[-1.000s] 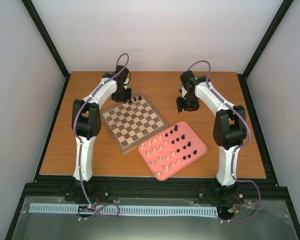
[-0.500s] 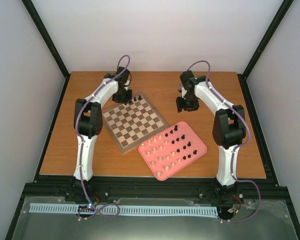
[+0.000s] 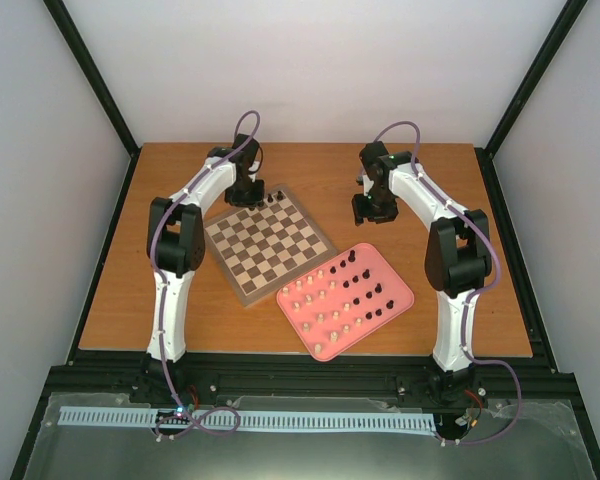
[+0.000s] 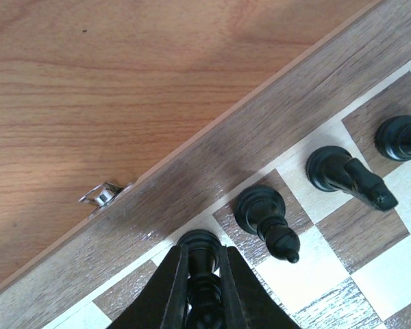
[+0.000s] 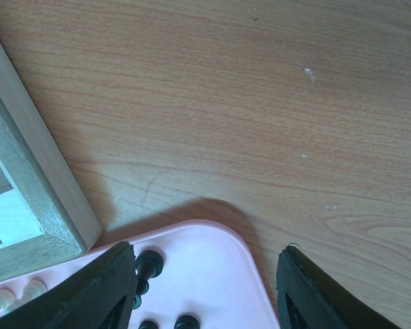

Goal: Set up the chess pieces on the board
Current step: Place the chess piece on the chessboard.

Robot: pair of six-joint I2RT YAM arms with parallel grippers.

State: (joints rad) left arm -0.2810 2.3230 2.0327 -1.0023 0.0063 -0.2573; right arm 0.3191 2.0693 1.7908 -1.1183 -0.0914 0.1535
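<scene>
Since a second ago the left gripper has come down slightly, while the right arm has held still. On the tabletop (image 3: pixel 110 300) the board (image 3: pixel 270 245) lies angled left of centre, with the pink tray (image 3: pixel 400 295) just off its right corner. The left gripper (image 4: pixel 204 257) is clamped on a dark chess piece (image 4: pixel 200 243) in the board's far-edge row, beside three dark pieces (image 4: pixel 267 212). The right gripper (image 5: pixel 204 264) hangs half open and empty over the tray's far corner.
</scene>
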